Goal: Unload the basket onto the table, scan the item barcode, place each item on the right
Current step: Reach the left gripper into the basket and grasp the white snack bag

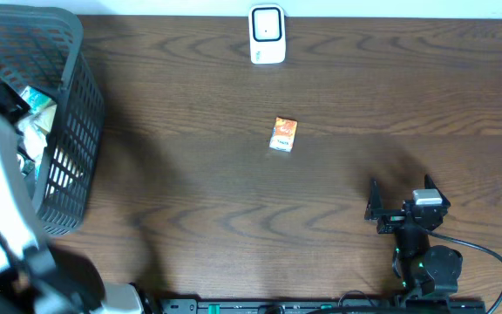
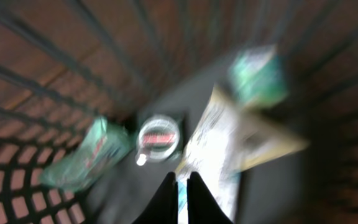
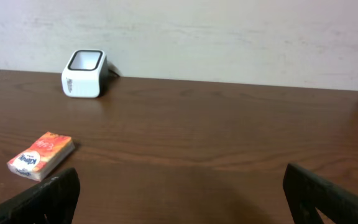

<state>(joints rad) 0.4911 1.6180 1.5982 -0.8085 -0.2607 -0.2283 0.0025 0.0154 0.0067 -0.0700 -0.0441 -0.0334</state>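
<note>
Looked like the picking step: left gripper (image 2: 179,198) down inside the basket (image 1: 70,148), nearly shut, jaws a narrow gap apart at the near edge of a white packet (image 2: 213,143). Too blurred to call a real pinch, so no verdict on a hold. Took the packet for the item: flat on the basket floor, pale, faintly printed, crinkly by the look of it, no barcode made out.

Shared the basket floor with a round tin (image 2: 159,134) and a green pouch (image 2: 86,155) alongside, plus a second green pouch (image 2: 257,78) toward the far wall.

Outside, well right of the basket: an orange pack (image 1: 283,134) lying flat, and farther back, the scanner (image 1: 267,35), window up. Far right of the basket, right gripper (image 1: 399,187) spread wide, gripping nothing.

Called next, on this evidence, for a lift clear of the basket wall, a check for the packet in the jaws, then a carry over to the scanner, barcode side turned to the window.
</note>
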